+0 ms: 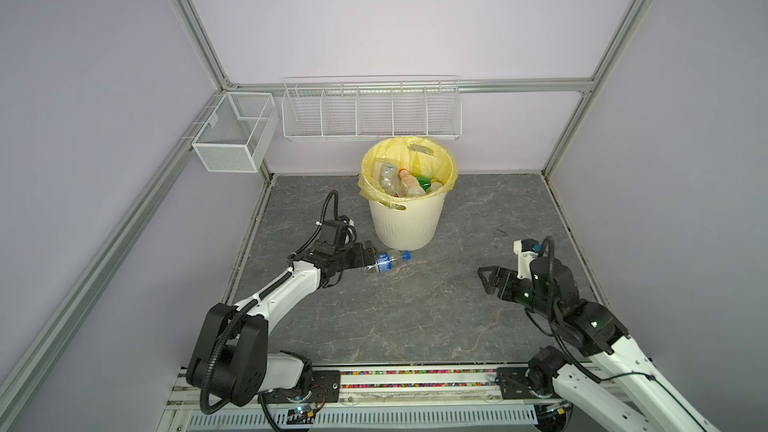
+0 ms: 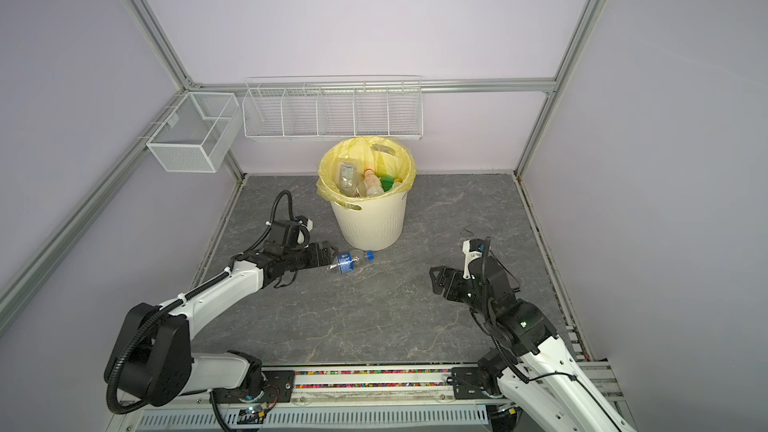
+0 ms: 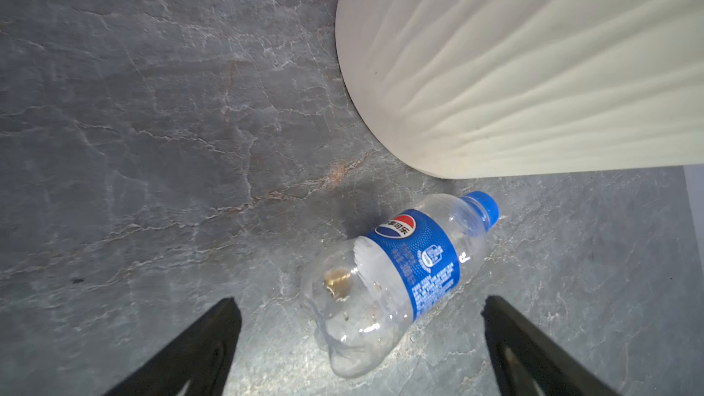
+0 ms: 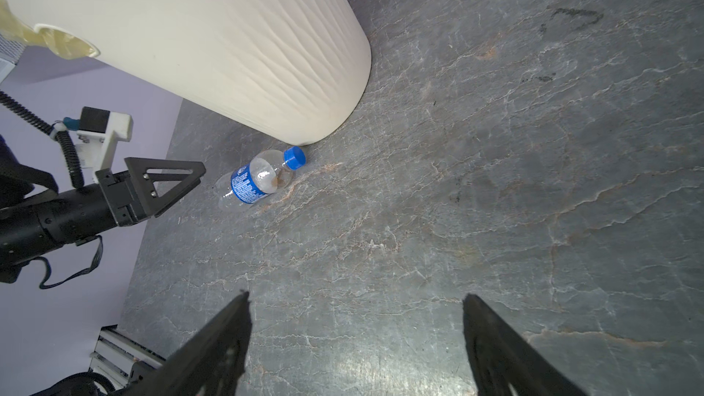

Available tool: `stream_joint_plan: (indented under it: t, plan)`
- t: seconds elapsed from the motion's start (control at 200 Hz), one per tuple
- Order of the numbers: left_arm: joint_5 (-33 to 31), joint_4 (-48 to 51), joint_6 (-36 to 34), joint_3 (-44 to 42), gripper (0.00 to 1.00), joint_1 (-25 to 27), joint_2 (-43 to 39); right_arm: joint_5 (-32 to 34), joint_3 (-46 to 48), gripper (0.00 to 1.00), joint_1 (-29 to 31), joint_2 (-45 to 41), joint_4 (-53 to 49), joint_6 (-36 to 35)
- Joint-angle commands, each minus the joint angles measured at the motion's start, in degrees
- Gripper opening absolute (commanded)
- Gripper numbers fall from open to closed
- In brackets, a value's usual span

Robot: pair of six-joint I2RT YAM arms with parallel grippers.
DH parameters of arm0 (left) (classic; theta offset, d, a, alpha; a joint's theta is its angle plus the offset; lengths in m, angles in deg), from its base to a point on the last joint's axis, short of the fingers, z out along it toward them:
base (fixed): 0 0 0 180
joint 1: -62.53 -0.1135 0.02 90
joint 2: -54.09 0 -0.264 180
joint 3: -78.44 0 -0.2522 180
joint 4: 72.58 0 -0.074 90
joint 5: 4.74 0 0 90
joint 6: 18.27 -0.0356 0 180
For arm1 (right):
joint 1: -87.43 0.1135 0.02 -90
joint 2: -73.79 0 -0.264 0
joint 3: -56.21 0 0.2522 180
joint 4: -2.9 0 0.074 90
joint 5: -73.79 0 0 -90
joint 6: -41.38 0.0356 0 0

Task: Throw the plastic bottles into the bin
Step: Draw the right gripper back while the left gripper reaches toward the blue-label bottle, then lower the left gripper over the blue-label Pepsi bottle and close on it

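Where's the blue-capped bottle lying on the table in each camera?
Top view: bottle just below centre.
Top view: bottle below centre, slightly left.
Left wrist: bottle lower middle.
Right wrist: bottle left of centre.
Shared landmark: bin, its base close beside the bottle.

1. I saw a grey, stone-patterned tabletop (image 1: 415, 305) with a dark scuff (image 4: 571, 17) on it.
2. I saw a small mesh basket (image 1: 222, 157) hanging on the frame rail (image 1: 124, 222) at the left.
3. Just beside it, a long wire rack (image 1: 374, 118) of five compartments hung along the back wall.
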Motion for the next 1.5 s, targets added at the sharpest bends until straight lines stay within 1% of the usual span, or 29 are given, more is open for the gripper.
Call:
stream_joint_plan:
  t: [0.0, 0.26, 0.41, 0.7, 0.82, 1.03, 1.225, 1.415, 1.495]
  plan:
    - [-0.5, -4.0, -1.6, 1.7, 0.99, 1.7, 1.2, -2.0, 1.4, 0.88, -0.3, -0.6, 0.6, 0.9]
    - [3.8, -6.8, -3.7, 3.1, 0.99, 2.8, 6.9, -1.7, 1.6, 0.88, -0.3, -2.0, -1.3, 1.3]
    - [3.2, -5.3, -4.0, 4.5, 1.00, 3.7, 9.5, -1.4, 2.1, 0.88, -0.3, -3.2, -1.5, 1.7]
    - [2.6, -3.2, -4.3, 2.9, 1.00, 5.0, 6.9, -1.8, 2.4, 0.88, -0.3, -3.2, -1.0, 1.9]
    - [4.4, -2.3, -3.9, 1.9, 1.00, 5.4, 6.7, -2.2, 3.1, 0.88, -0.3, -2.6, -0.4, 2.4]
    - [3.0, -2.7, -3.0, -0.6, 0.98, 9.0, 7.0, -3.7, 4.1, 0.88, -0.3, -2.7, 2.1, 3.9]
    - [1.7, -1.7, -2.3, -0.4, 0.97, 13.1, 6.6, -3.6, 4.0, 0.88, -0.3, -2.5, 1.8, 3.9]
    - [2.2, -2.1, -0.3, -0.4, 0.97, 14.3, 6.4, -3.4, 4.5, 0.88, -0.3, -3.1, 1.4, 4.3]
    - [-0.4, -0.8, 0.4, 0.1, 0.97, 14.6, 7.4, -3.1, 4.6, 0.88, -0.3, -3.4, 1.1, 4.4]
